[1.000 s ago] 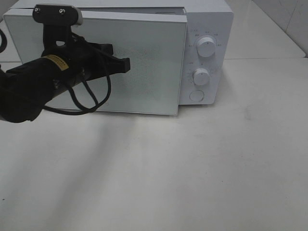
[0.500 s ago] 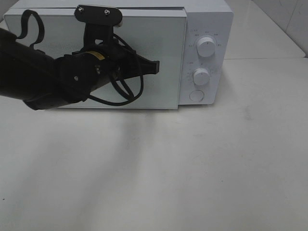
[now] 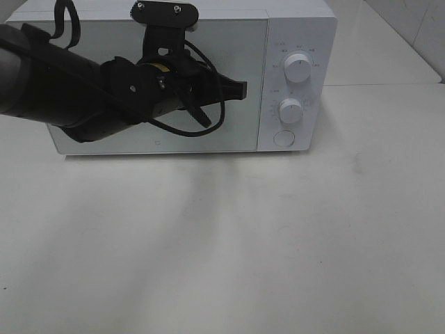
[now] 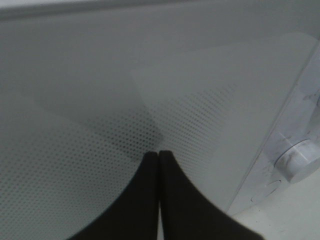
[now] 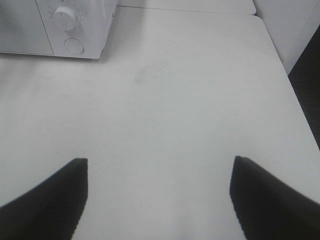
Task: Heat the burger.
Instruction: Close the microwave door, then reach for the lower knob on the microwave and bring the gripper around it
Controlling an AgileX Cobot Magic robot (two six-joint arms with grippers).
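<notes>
Fingers of the left hand (image 3: 240, 89) are pinched together into one blunt tip against the door (image 3: 229, 136) of the microwave (image 3: 306, 28). That shape suits pushing, not gripping, and the door sits flush. No view shows the burger; I judge it lies behind that door. The right hand (image 5: 159, 172) hangs spread wide and empty over the desk (image 3: 278, 243), clear of the knobs (image 3: 297, 69).

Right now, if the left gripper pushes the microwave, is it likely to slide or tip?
Probably won't tip: the microwave is a wide, low box flat on the table. It might slide; the table looks smooth. The shut left gripper points at the door mid-height, so little leverage.
</notes>
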